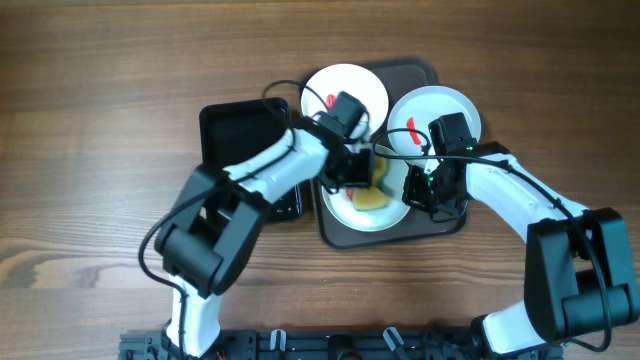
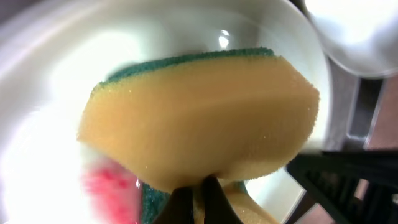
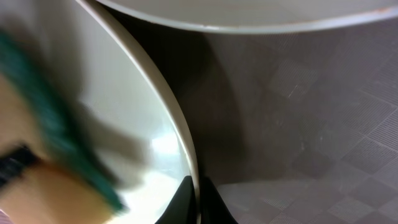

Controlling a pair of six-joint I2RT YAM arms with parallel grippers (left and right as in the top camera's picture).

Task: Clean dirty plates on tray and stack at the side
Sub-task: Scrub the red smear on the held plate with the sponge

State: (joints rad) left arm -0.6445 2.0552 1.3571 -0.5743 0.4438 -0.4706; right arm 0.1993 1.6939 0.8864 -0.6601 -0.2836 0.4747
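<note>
Three plates (image 1: 355, 85) on tray (image 1: 415, 72), nearest half-hidden beneath sponge (image 1: 372, 198).

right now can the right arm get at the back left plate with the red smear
Probably not: its fingers are shut on the front plate, and the left arm with the sponge lies between.

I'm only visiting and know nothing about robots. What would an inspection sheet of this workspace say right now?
Surface: wooden table, brown grain.
Job's things: tray holds three plates. The front plate has a red smear beside the sponge. The rear-left plate and rear-right plate are each smeared red.
Clutter: black tub left of the tray.
Grippers: left gripper shut on sponge. Right gripper shut on the front plate's rim.
Cables: black cable loops beside the left arm.
Surroundings: nothing seen.
</note>
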